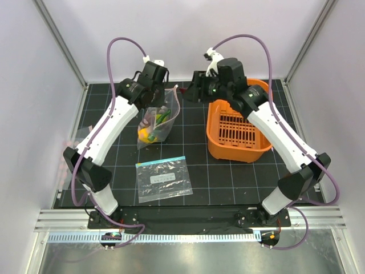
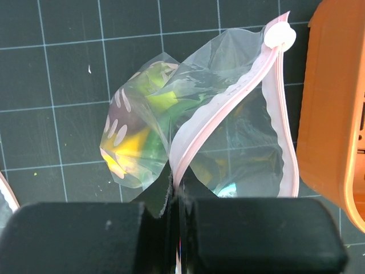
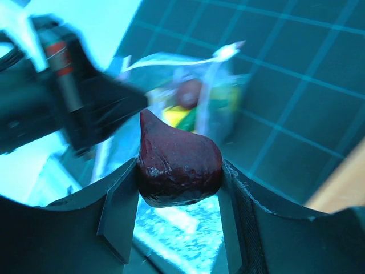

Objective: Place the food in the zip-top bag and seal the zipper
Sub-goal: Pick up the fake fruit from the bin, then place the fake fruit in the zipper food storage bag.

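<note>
The zip-top bag [image 1: 157, 124] stands on the black mat with its mouth held up. Its pink zipper [image 2: 223, 107] gapes open, and a white slider [image 2: 279, 36] sits at the far end. Yellow food [image 2: 132, 146] and green food [image 2: 163, 100] lie inside the bag. My left gripper [image 2: 178, 197] is shut on the near end of the zipper strip. My right gripper [image 3: 180, 169] is shut on the dark maroon piece [image 3: 178, 162], held in the air right of the bag's mouth [image 3: 219, 80]. In the top view the right gripper [image 1: 195, 87] hangs beside the left gripper [image 1: 156, 91].
An orange plastic basket [image 1: 236, 130] stands right of the bag, its wall close by in the left wrist view [image 2: 331, 103]. A second clear bag with a teal strip and white label [image 1: 163, 178] lies flat nearer the arm bases. White walls enclose the mat.
</note>
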### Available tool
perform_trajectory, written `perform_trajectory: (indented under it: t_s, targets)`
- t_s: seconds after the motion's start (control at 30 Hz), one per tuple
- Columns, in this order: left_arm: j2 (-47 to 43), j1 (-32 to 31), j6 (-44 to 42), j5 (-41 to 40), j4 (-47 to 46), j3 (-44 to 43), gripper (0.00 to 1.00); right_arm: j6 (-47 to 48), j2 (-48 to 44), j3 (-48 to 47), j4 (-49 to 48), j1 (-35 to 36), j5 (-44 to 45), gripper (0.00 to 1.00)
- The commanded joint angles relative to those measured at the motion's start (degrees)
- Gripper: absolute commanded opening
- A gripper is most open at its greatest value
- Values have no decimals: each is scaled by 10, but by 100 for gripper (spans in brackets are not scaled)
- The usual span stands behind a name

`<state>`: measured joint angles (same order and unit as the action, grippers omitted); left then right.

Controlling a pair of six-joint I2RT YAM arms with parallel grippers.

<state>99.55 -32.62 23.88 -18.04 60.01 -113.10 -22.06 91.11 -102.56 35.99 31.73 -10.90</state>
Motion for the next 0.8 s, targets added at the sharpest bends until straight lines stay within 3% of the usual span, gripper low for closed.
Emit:
perform_trajectory:
  t_s: [0.0, 0.37, 0.43, 0.47, 0.5, 0.53, 0.63, 0.77]
  targets:
    - [-37, -4, 10, 7, -22, -21, 1, -27, -4, -3, -41, 23, -40, 26]
    - [-55, -17, 30, 27, -25, -35, 2, -30, 52, -26, -40, 62, -37, 25]
    - [-59, -21, 32, 30, -31, -32, 2, -28, 74, -54, -19, 64, -35, 38]
    - [-61, -22, 34, 31, -32, -32, 2, -21, 82, -68, -7, 65, -33, 53]
    - [-60, -22, 35, 30, -33, -32, 2, -16, 89, -82, 25, 66, -21, 79]
    - [-60, -22, 35, 30, -31, -33, 2, -12, 97, -104, 38, 67, -12, 85]
    - [-59, -23, 41, 31, -31, -34, 2, -2, 85, -112, 51, 67, 7, 89]
    - [-55, -22, 46, 36, -31, -34, 2, -3, 71, -122, 78, 67, 18, 83]
